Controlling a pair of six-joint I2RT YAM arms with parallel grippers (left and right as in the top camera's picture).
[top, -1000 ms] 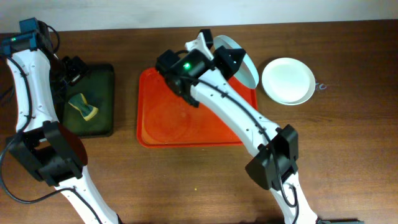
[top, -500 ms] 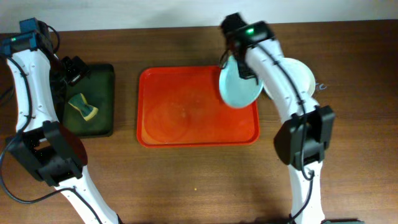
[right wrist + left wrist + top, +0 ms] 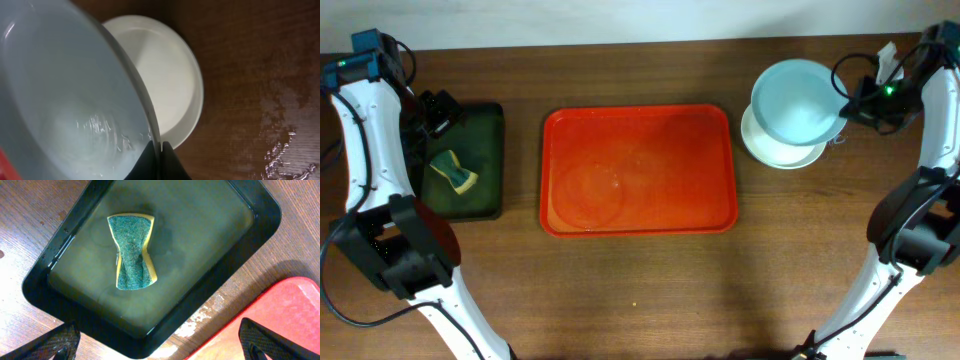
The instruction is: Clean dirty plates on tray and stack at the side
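— At the far left, what is the left end effector doing?

— It hovers over the black tray, fingers apart and holding nothing. The sponge lies in that tray's shallow water right beneath it, probably so that it is wet and at hand for scrubbing.

— And the red tray in the middle of the table?

— No plate lies on it. I see only a faint wet ring on its floor.

— So where are the plates?

— Just right of that tray. The white plate sits flat on the table. The mint plate hangs tilted just above it, covering most of it. The right end effector is clamped on the mint plate's right rim. That edge pinch leaves the underside free to settle onto the white one.

— A third plate?

— Only two show.

— Any risk?

— My guess is that the mint plate is wet and could slip from a rim pinch. It wants levelling and centring before release.
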